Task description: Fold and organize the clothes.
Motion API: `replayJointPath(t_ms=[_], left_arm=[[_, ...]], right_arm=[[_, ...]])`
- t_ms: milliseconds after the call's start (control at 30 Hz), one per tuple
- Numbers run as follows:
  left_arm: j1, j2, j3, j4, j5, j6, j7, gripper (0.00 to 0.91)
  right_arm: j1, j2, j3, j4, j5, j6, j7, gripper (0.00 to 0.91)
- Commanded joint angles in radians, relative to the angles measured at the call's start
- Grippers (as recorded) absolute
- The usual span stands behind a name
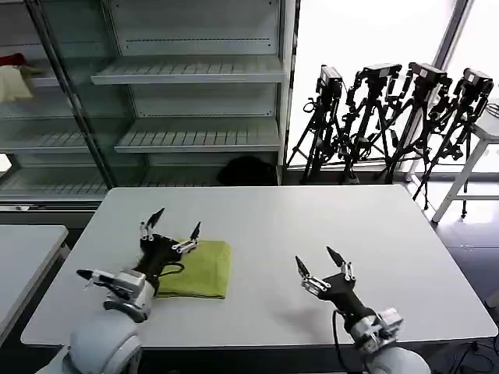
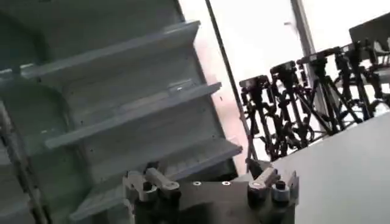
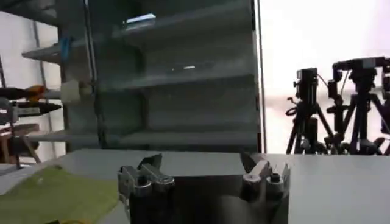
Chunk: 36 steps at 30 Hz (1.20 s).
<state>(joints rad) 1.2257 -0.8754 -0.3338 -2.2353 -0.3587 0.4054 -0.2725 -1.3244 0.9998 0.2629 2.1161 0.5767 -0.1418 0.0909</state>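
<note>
Nearest you, the left gripper [image 1: 173,224] hangs high over the near-left part of the table [image 1: 312,218], its jaws spread wide and holding nothing, its fingertips poised above the left edge of the T-shirt [image 1: 199,267]. Your right gripper [image 1: 317,262] sits toward the near edge at mid-table, well apart from the cloth, jaws likewise wide and empty.

The T-shirt lies flat on the table as a small folded rectangle, close to the near-left corner; it appears at the lower edge of the right wrist view as a lime patch [image 3: 49,195]. It looks already folded down to a compact pad, so judge the folding largely done and any remaining work as tidying or placing.

Expect thin, soft, light fabric: it will sag and the layers may slide apart if you lift by one ply. Take hold at a folded edge, pinching through all layers, ideally at two corners.

Beyond the far edge stand the empty shelves [image 1: 195,140] and a row of tripods [image 1: 390,117].
</note>
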Motion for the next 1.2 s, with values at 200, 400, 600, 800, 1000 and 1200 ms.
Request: replayJointPath(t_ms=[200, 400, 600, 800, 1000, 1200], left_arm=[[0.327, -0.167, -0.324, -0.108, 0.017, -0.033, 0.142, 0.907], [0.326, -0.2, -0.297, -0.099, 0.035, -0.033, 0.148, 0.907], [0.329, -0.206, -0.295, -0.078, 0.046, -0.047, 0.149, 0.907], [0.328, -0.205, -0.295, -0.076, 0.047, -0.048, 0.151, 0.907], [0.328, -0.205, -0.294, -0.072, 0.049, -0.052, 0.15, 0.907], [0.328, -0.205, -0.293, -0.059, 0.05, -0.057, 0.151, 0.907]], right_arm=[[0.515, 0.201, -0.434, -0.187, 0.332, -0.436, 0.267, 0.907], [0.515, 0.243, -0.452, -0.278, 0.319, -0.436, 0.265, 0.907], [0.505, 0.285, -0.444, -0.357, 0.282, -0.433, 0.243, 0.867], [0.51, 0.316, -0.445, -0.408, 0.255, -0.429, 0.211, 0.796], [0.508, 0.329, -0.455, -0.425, 0.24, -0.415, 0.204, 0.393], [0.508, 0.331, -0.455, -0.431, 0.23, -0.395, 0.2, 0.121]])
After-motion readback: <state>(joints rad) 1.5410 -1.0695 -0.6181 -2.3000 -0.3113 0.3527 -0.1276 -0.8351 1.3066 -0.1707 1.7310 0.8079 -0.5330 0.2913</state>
